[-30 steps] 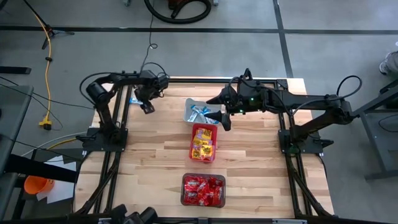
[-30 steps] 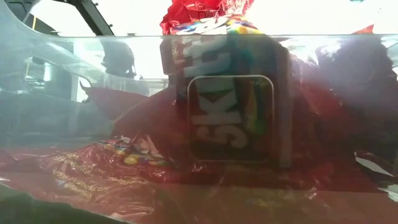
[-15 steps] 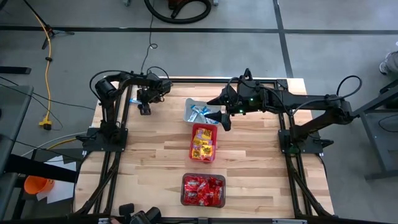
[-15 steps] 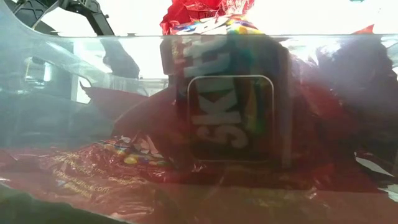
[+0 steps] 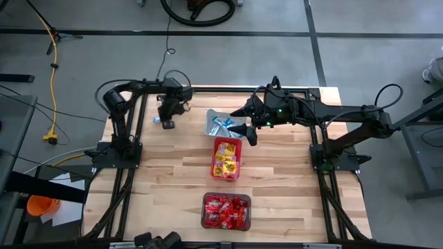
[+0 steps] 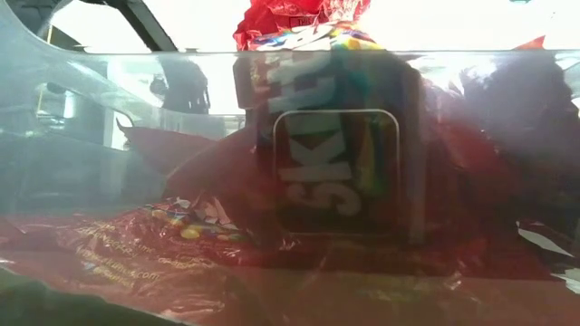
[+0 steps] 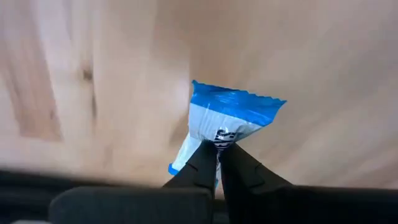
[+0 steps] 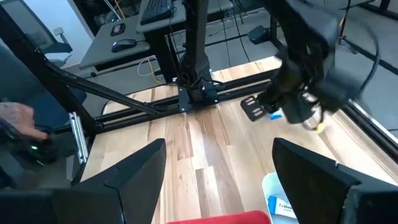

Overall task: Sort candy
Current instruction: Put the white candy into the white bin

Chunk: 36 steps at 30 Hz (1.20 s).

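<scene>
L hand point(image 7: 216, 152) clenched on a blue-and-white packet point(image 7: 227, 118), fingertips point(image 7: 202, 158) pinching its middle, just above the surface point(image 7: 93, 74). High view puts the L hand point(image 5: 167, 122) at the far-left part of the surface point(image 5: 166, 180), packet a small blue spot beside it.

R hand point(image 8: 217, 168) released, fingers point(image 8: 134, 171) spread wide, nothing btwn them. In the high view it point(image 5: 250, 133) hangs over the right part of the grey bin point(image 5: 210, 119), near surface centre.

Candy, by bin:
- grey bin, far centre: blue-and-white packets point(image 5: 223, 125)
- pink bin, just nearer than grey, touching or almost: yellow packets point(image 5: 226, 164)
- dark bin point(image 5: 205, 211), near edge, well apart from the other two: red packets point(image 5: 226, 211)

Low view looks thru a clear bin wall point(image 6: 136, 136) straight at red packets point(image 6: 335, 181) piled against it; arms barely show behind.

R wrist view shows the L arm farther off over the surface point(image 8: 199, 162), blue packet point(image 8: 275, 115) in its hand. A person's hand point(image 8: 15, 115) shows at the edge of that view, beyond the surface.
</scene>
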Tool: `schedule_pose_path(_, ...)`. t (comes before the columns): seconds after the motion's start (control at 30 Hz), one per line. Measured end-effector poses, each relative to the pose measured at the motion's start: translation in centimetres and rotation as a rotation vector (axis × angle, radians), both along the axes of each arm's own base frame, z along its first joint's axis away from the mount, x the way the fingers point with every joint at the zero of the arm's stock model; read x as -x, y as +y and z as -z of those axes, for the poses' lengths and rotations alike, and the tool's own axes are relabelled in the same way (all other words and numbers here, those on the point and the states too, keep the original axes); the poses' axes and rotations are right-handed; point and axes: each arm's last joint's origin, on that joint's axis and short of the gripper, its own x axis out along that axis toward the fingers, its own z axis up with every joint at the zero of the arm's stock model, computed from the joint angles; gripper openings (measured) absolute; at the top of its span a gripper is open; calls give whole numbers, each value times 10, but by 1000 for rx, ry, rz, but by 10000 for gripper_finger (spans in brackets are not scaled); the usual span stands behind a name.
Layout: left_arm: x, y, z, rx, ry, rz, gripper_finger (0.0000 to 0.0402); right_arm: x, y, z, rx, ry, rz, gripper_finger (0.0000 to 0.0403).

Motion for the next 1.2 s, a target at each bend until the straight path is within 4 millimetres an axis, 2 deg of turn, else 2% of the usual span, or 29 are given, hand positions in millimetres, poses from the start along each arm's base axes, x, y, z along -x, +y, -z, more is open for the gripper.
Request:
schedule_pose_path(0.13,-6,-3,-43,-56,-386,-183,1,0,0,0,3,-1,-1,288)
schedule_pose_path(0.27,-8,-26,-90,-122,-806,-237,0,0,0,0,3,0,-1,288)
schedule_pose_path(0.43,-7,-78,-131,-202,-1236,-86,0,0,0,0,4,1,-1,288)
schedule_pose_path(0.57,-5,-127,-146,-211,-1594,-7,0,1,0,2,8,25,-9,288)
schedule_pose_path(0.7,-2,-167,-155,-215,-1910,37,0,2,2,5,2,57,-27,288)
schedule_pose_path(0.77,-3,-181,-159,-247,-2009,59,0,2,4,5,3,55,-43,288)
schedule_pose_path(0.9,-9,-198,-163,-320,-2065,86,0,3,13,5,2,58,-72,288)
schedule_pose_path(1.07,-16,-204,-162,-291,-2080,68,0,11,26,1,34,72,-53,288)
schedule_pose_path(1.2,-23,-206,-159,-281,-2061,82,0,25,35,0,49,54,-20,288)
